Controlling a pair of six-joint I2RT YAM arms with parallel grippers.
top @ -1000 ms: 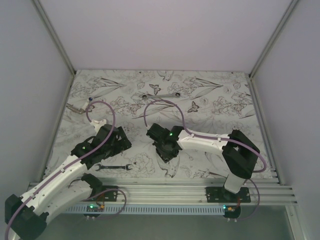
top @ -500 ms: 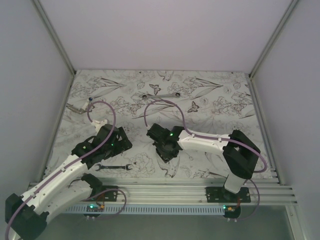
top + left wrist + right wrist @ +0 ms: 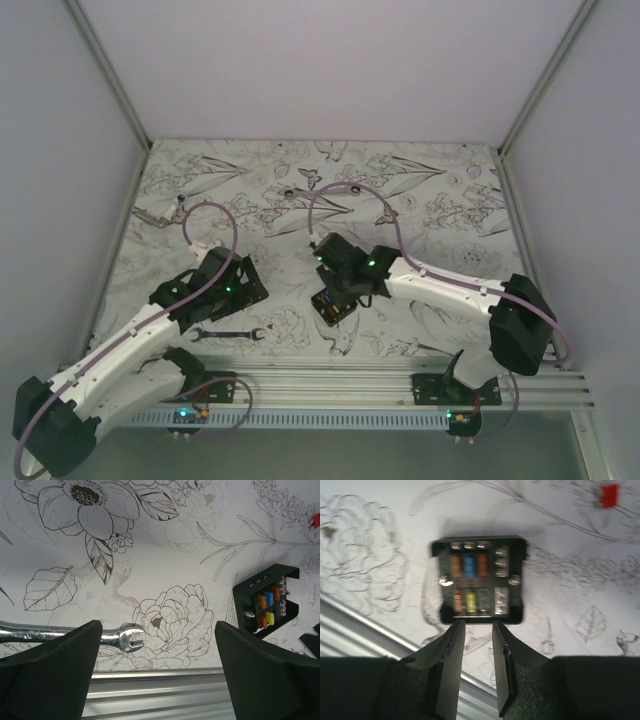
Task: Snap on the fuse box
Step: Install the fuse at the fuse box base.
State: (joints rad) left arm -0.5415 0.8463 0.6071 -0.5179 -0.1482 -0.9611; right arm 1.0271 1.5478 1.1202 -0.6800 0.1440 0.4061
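The floral-printed table [image 3: 450, 200] is sitting inside a three-walled enclosure, with a ribbed aluminium rail [image 3: 350, 378] running along its near edge. The right arm [image 3: 450, 290] is rising from its base, folding at a dark elbow out near the right wall, and reaching back leftward and low across the cloth toward the middle. The left arm [image 3: 120, 350] is stretching up from the near-left corner, its wrist angling down over the near-left part of the table.

The left gripper [image 3: 157, 645] is hanging wide open with nothing between its fingers, only cloth, rail and a wrench's open end showing in the gap. The right gripper [image 3: 477, 625] is standing with its fingers parted by a narrow gap and gripping nothing; the tips are hovering just short of the fuse box's near side.

The fuse box [image 3: 477, 580] is lying flat on the cloth near the table's middle, close to the rail, its face up and orange, blue and yellow fuses showing. From the left wrist it is sitting off to the right, well apart from that claw. Plenty of bare cloth is lying open beyond it toward the far wall.

A wrench [image 3: 127, 640] is lying just inside the rail below the left gripper. A tiny red piece [image 3: 610, 495] is resting apart, beyond the box.
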